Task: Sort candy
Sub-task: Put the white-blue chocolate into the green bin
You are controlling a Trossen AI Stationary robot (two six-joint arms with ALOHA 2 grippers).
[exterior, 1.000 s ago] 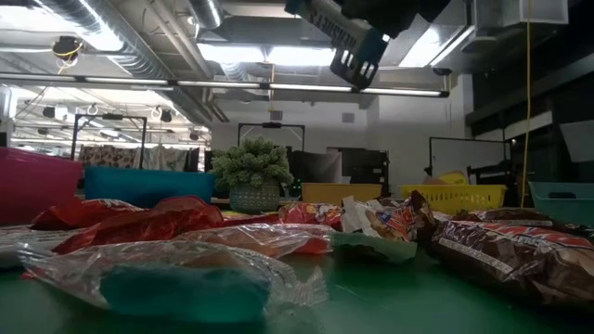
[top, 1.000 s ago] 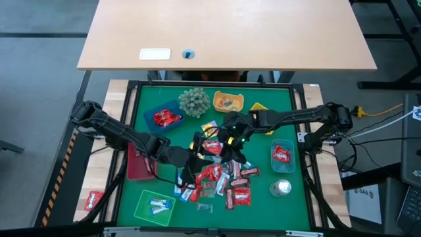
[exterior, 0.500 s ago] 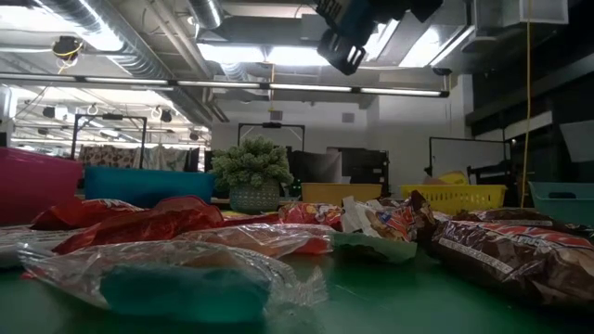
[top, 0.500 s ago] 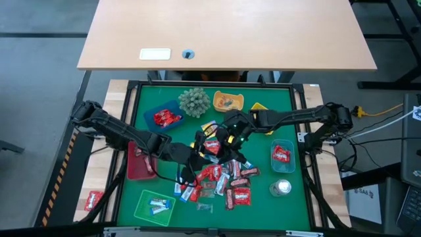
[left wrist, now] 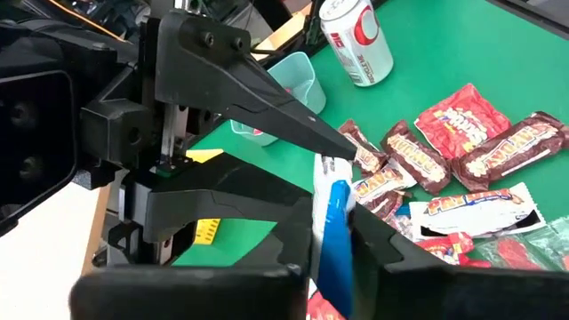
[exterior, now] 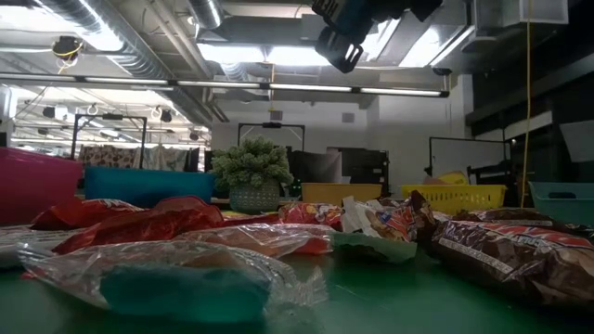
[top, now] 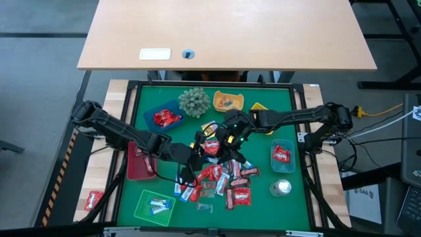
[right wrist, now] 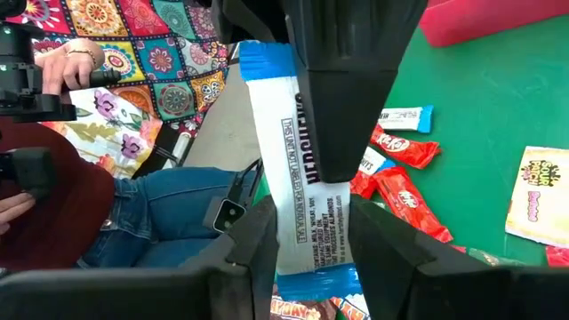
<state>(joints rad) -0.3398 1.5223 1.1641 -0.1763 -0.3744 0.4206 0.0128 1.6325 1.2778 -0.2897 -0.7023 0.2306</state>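
Both grippers meet above the candy pile (top: 223,181), which lies on the green mat (top: 263,210). Between them hangs one blue-white candy bar (right wrist: 307,178), seen edge-on in the left wrist view (left wrist: 333,227). My left gripper (top: 199,146) (left wrist: 334,222) is shut on one end of it. My right gripper (top: 223,136) (right wrist: 311,222) holds the other end. The pile holds several red and brown packets lying flat on the mat. My left gripper pinches the bar's two flat faces (left wrist: 336,191) between its fingers, near one blue end. The bar stands edge-on between them, lifted clear above the pile. My right gripper holds the bar near its other end (right wrist: 307,236), one finger (right wrist: 258,244) on each long edge. The fingers lie along the bar. The bar's printed face is toward the wrist camera, and the bar is clear of the mat.
Around the pile stand a blue tray (top: 164,117) with red candy, a yellow tray (top: 228,101), a red tray (top: 139,161), a green tray (top: 154,206), a pale tray (top: 281,156), a can (top: 281,187) and a plant ball (top: 194,102). A seated person (right wrist: 133,213) shows beyond the table.
In the low view my right gripper, overhead, has tipped and shifted slightly. Both arms have otherwise kept their place above the pile.
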